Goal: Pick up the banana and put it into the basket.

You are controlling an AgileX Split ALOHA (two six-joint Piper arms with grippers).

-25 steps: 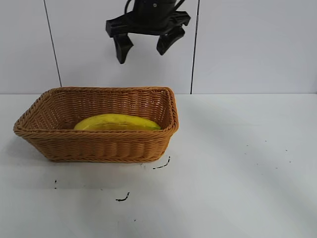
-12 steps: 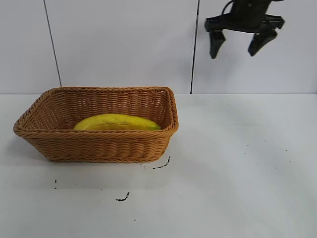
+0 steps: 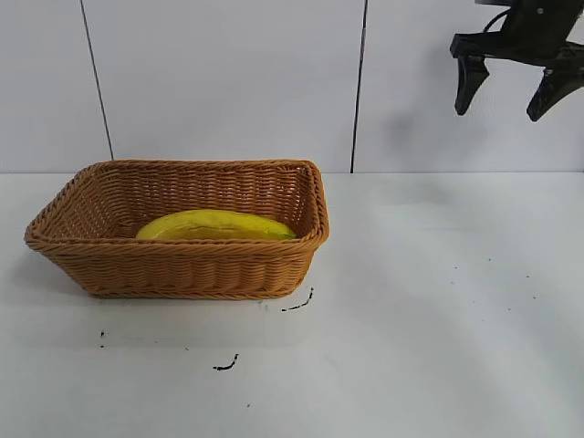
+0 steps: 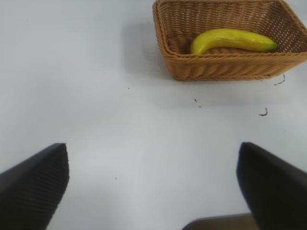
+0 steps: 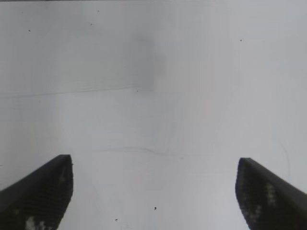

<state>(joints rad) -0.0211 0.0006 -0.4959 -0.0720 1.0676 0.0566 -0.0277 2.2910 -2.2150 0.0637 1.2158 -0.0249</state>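
The yellow banana (image 3: 215, 225) lies flat inside the tan wicker basket (image 3: 182, 269) on the left half of the white table. The left wrist view shows the same banana (image 4: 232, 39) in the basket (image 4: 225, 69), far off from my left gripper (image 4: 153, 184), which stands open over bare table. My right gripper (image 3: 506, 96) hangs high at the upper right, well away from the basket, open with nothing between its fingers. In its own wrist view the right gripper (image 5: 154, 189) frames only white table.
Small dark marks (image 3: 297, 304) dot the white tabletop (image 3: 438, 310) in front of the basket. A white panelled wall with a dark vertical seam (image 3: 359, 87) stands behind. The table spreads wide to the right of the basket.
My right gripper has swung from above the basket's far rim to the upper right, staying high and open. The banana and basket have not moved.
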